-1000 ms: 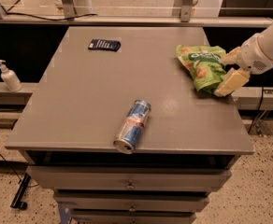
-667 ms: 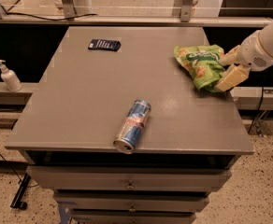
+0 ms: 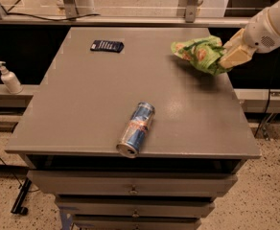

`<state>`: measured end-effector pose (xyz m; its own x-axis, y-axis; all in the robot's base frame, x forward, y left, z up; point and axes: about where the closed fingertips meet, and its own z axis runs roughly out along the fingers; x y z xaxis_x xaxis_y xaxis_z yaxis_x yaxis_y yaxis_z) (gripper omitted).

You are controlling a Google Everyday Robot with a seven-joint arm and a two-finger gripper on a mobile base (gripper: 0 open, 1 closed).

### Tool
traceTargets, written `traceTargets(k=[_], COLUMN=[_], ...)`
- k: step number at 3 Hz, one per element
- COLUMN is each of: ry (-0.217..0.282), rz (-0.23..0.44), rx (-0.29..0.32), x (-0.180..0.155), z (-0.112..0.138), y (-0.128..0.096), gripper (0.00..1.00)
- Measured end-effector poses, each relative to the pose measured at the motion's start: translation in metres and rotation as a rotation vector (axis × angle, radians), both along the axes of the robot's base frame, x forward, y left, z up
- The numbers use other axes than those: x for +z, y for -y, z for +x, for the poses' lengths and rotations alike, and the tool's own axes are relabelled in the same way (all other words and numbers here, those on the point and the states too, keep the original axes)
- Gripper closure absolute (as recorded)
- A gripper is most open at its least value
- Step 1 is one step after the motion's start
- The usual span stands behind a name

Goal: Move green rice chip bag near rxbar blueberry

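Note:
The green rice chip bag (image 3: 198, 53) is bright green with orange-red pictures and hangs crumpled just above the grey table (image 3: 82, 104) near its far right edge, with a shadow under it. My gripper (image 3: 225, 51) reaches in from the right and is shut on the bag's right end; its cream fingers (image 3: 234, 57) show above and below the bag. The rxbar blueberry (image 3: 107, 45), a small flat dark navy wrapper, lies at the far left of the table, well apart from the bag.
A blue-and-silver drink can (image 3: 136, 129) lies on its side near the table's front edge. A white pump bottle (image 3: 8, 79) stands on a ledge left of the table. Drawers sit below the tabletop. A rail runs behind the table.
The gripper has lifted the bag off the table and carried it a little left and toward the back. The can and the bar have not moved.

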<state>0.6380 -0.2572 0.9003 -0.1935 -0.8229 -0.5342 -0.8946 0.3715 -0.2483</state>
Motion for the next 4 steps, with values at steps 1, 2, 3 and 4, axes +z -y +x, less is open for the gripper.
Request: traceTargets(k=[1, 2, 3, 4], ry=[0.023, 0.062, 0.062, 0.075], rz=[0.041, 0.045, 0.046, 0.048], rx=[0.048, 0.100, 0.101, 0.116], x=[0.024, 0.036, 0.036, 0.033], z=[0.008, 0.020, 0.020, 0.020], y=[-0.027, -0.061, -0.062, -0.067], gripper=[1.00, 1.00, 1.00, 1.00])
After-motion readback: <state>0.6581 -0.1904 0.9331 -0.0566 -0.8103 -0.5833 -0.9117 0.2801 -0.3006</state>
